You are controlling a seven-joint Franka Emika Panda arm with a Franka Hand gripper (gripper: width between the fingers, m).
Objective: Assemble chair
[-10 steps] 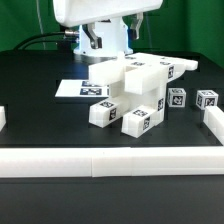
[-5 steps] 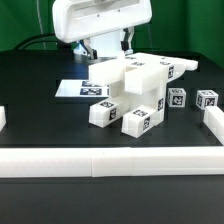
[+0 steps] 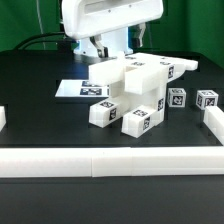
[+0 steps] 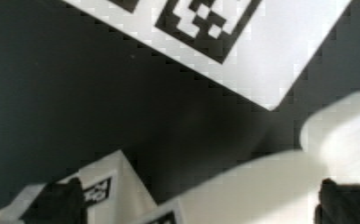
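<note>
— What's changed just now?

— Nearest us, nothing. The border rail [image 3: 110, 160] lies on the table [image 3: 40, 130] in front of the chair [image 3: 135, 90], as it did; the chair itself, that stacked white cluster, hasn't budged; nor have the loose tagged blocks [image 3: 177, 98] just beside it on the exterior view's right. The marker board [image 3: 85, 89] sits flat behind the chair toward the exterior view's left, same as before. Only the arm has moved; over the last second its white body has slid across behind the chair, from the exterior view's left toward the right.

— Meaning what for the job?

— I'd guess it's lining up on a part at the back of the chair; nothing was joined or lifted meanwhile, so the assembly looks no further on.

— And the tool?

— The tool [image 3: 115, 48] hangs above and behind the chair, jaws spread wide, though not fully, carrying nothing. In the wrist view the dark fingertips [image 4: 61, 200] stand well apart with a white chair piece below them; it isn't pinched; whether anything touches it I can't tell.
</note>
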